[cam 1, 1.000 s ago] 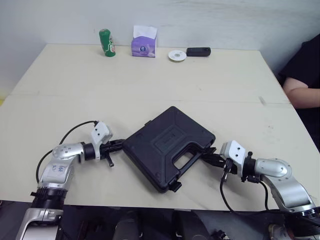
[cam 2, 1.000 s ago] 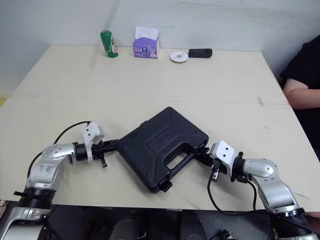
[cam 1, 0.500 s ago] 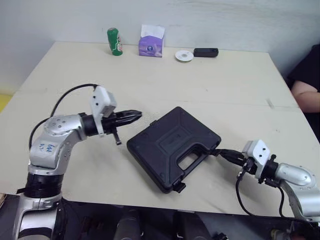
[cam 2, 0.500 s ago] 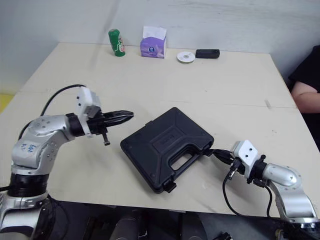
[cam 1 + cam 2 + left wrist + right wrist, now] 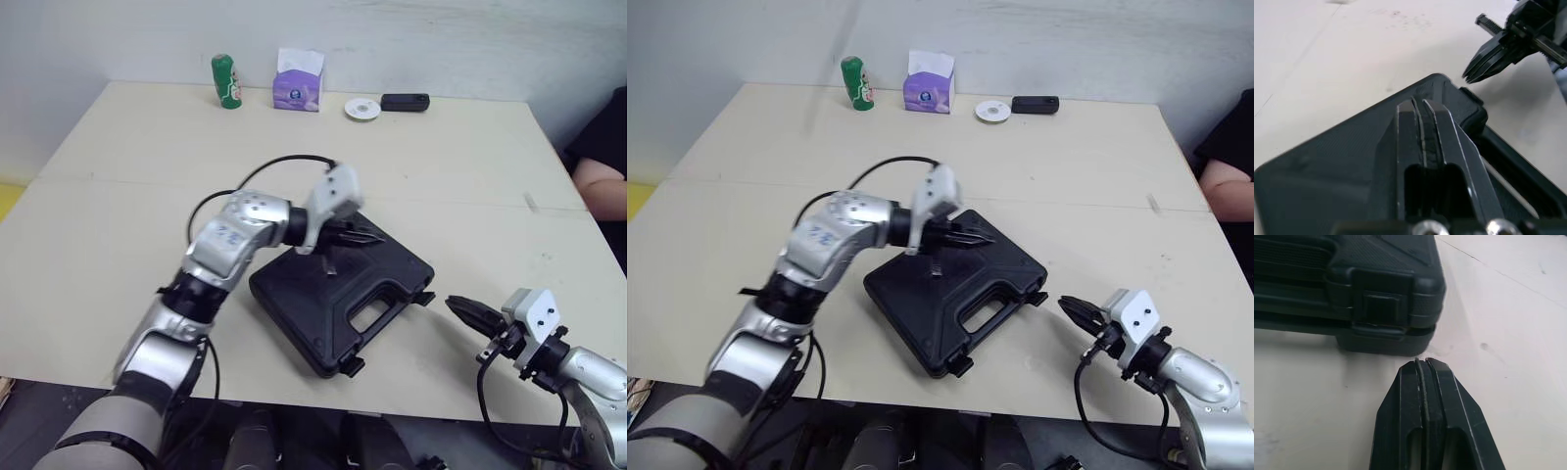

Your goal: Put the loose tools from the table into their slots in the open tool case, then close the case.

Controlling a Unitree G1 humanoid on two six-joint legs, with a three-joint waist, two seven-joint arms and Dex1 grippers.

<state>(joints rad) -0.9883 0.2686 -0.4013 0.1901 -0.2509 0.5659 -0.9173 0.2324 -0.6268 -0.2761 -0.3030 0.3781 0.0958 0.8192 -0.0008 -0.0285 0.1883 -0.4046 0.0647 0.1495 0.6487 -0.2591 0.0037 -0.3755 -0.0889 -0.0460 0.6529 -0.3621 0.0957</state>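
The black hard-plastic tool case (image 5: 304,313) lies near the table's front edge with its lid down, so stowing looks done and closing is the step in hand. Just beside its corner latch (image 5: 1383,308), the right gripper (image 5: 460,309) rests low, fingers pressed together and empty. Farther in, the left gripper (image 5: 375,238), likewise pinched shut, moves over the lid, not touching it. Next, I judge: press the lid and snap the latches.
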